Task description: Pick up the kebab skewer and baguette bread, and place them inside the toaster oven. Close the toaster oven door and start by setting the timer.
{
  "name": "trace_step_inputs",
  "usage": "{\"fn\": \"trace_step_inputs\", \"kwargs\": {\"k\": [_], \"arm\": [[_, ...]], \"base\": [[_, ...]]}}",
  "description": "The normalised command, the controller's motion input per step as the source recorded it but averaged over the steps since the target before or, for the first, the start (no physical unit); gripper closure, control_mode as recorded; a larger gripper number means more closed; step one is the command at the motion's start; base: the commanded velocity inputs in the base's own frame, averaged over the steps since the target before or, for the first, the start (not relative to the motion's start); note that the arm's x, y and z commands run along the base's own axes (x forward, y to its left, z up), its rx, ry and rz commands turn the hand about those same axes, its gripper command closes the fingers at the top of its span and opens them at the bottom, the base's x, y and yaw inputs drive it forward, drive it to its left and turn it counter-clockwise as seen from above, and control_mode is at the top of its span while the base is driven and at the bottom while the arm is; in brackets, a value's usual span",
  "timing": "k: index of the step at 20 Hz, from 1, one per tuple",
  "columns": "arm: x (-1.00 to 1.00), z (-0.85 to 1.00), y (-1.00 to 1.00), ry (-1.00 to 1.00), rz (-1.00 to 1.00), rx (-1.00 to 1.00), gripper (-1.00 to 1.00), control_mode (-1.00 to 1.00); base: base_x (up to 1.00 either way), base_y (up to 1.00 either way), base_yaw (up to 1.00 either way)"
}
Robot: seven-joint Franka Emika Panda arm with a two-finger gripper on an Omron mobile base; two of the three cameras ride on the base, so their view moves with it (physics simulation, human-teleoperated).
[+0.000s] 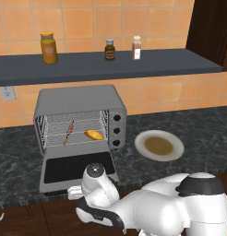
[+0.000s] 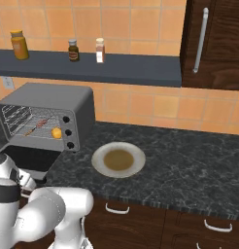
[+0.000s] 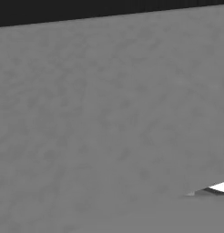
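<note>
Bench (image 1: 198, 124) of dark speckled stone runs across the middle of both base views, under an orange tiled wall and a dark shelf (image 1: 147, 64) carrying three jars. On it, left of centre in the left base view, stands the toaster oven (image 1: 78, 99). The toaster oven door (image 1: 76, 169) is dropped flat toward the robot, so its long axis runs left to right just above the arm's wrist at the lower middle of that frame. The arm sits low at the door's near edge; the hand view is up against a flat grey surface, probably the door's underside or frame. The fingers are spread wide, grasping nothing. Closing looks like the step in hand: a lift from beneath that edge. To the right lies an empty plate (image 1: 142, 140). On the rack inside, the baguette bread (image 1: 94, 134) lies right of the kebab skewer (image 1: 68, 132).
</note>
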Motion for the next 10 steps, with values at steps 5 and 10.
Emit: {"fn": "trace_step_inputs", "kwargs": {"k": [5, 10], "arm": [[0.61, 0.33, -0.17, -0.08, 0.00, 0.00, -1.00, -1.00], [0.68, 0.65, -0.19, -0.02, 0.00, 0.00, -1.00, -1.00]], "base": [[0.00, 0.00, 0.00], [0.00, 0.00, 0.00]]}}
